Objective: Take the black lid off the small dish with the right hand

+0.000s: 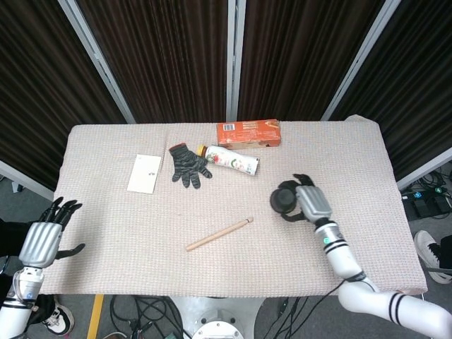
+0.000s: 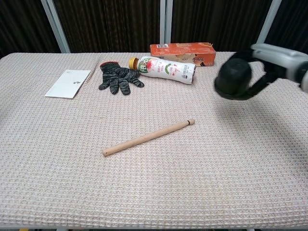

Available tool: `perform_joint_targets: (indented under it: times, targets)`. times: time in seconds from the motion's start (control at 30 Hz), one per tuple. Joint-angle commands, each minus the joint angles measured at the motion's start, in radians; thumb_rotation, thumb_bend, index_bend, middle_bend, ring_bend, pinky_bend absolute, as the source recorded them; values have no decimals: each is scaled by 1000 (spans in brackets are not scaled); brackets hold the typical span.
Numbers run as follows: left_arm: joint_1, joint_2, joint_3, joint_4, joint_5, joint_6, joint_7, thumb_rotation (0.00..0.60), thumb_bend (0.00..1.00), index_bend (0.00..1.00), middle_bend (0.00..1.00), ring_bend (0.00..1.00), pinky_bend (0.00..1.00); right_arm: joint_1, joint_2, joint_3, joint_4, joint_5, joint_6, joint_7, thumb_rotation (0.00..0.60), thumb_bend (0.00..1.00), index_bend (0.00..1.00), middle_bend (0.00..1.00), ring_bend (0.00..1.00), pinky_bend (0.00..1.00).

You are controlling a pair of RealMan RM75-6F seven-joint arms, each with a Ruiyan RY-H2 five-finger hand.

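Note:
My right hand [image 1: 313, 205] [image 2: 272, 61] grips a small round black dish [image 1: 284, 200] [image 2: 234, 78] and holds it above the table, right of centre. The whole piece is black, so I cannot tell the lid from the dish below it; no separate part lies on the cloth. The fingers wrap around its sides. My left hand [image 1: 44, 239] hangs open over the table's left edge, near the front corner, fingers spread, holding nothing. It does not show in the chest view.
A wooden stick [image 1: 219, 234] [image 2: 148, 137] lies near the middle. At the back are an orange box [image 1: 248, 133] [image 2: 182, 50], a lying bottle [image 1: 231, 159] [image 2: 163, 69], a black glove [image 1: 188, 165] [image 2: 118, 77] and a white card [image 1: 145, 173] [image 2: 68, 83].

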Motion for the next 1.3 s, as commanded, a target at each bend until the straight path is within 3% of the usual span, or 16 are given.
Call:
perform_joint_targets:
  times: [0.03, 0.23, 0.3, 0.43, 0.57, 0.7, 0.83, 1.07, 1.17, 1.3]
  targets:
    - [0, -2, -1, -1, 4, 7, 1, 600, 126, 145, 107, 0, 184, -14, 33, -27, 1, -2, -30, 37, 600, 164, 369, 442, 64, 0]
    - [6, 9, -8, -15, -16, 6, 11, 600, 126, 145, 107, 0, 185, 170, -202, 13, -12, -29, -134, -32, 600, 164, 371, 442, 64, 0]
    - [4, 13, -10, -20, -11, 11, 22, 600, 126, 145, 107, 0, 184, 192, -233, 23, -10, -24, -123, -52, 600, 163, 373, 442, 64, 0]
    - [3, 14, -9, -23, -14, 7, 22, 600, 126, 145, 107, 0, 184, 129, -150, 10, -51, -14, -31, -57, 600, 162, 373, 442, 64, 0]
    - [-2, 5, -5, -11, -13, -6, 16, 600, 126, 145, 107, 0, 184, -17, 49, -51, -86, -40, 65, 24, 600, 162, 373, 442, 64, 0]
    - [-5, 0, -7, -7, -11, -5, 17, 600, 126, 145, 107, 0, 184, -105, 157, -101, -86, -76, 93, 123, 600, 163, 373, 442, 63, 0]
    - [-5, -1, -7, -10, -7, 0, 20, 600, 126, 145, 107, 0, 184, -65, 103, -103, -85, -139, 55, 125, 600, 163, 373, 442, 63, 0]
    - [4, 17, -13, -33, -11, 20, 32, 600, 126, 145, 107, 0, 184, 143, -192, -5, -48, -145, -47, 18, 600, 161, 373, 443, 64, 0]
    - [3, 22, -15, -40, -9, 22, 35, 600, 126, 145, 107, 0, 185, 138, -187, -4, -69, -136, -7, -28, 600, 160, 371, 443, 64, 0]
    - [2, 15, -9, -33, -8, 14, 32, 600, 126, 145, 107, 0, 184, 32, -50, -43, -124, -141, 94, 5, 600, 160, 369, 443, 64, 0]
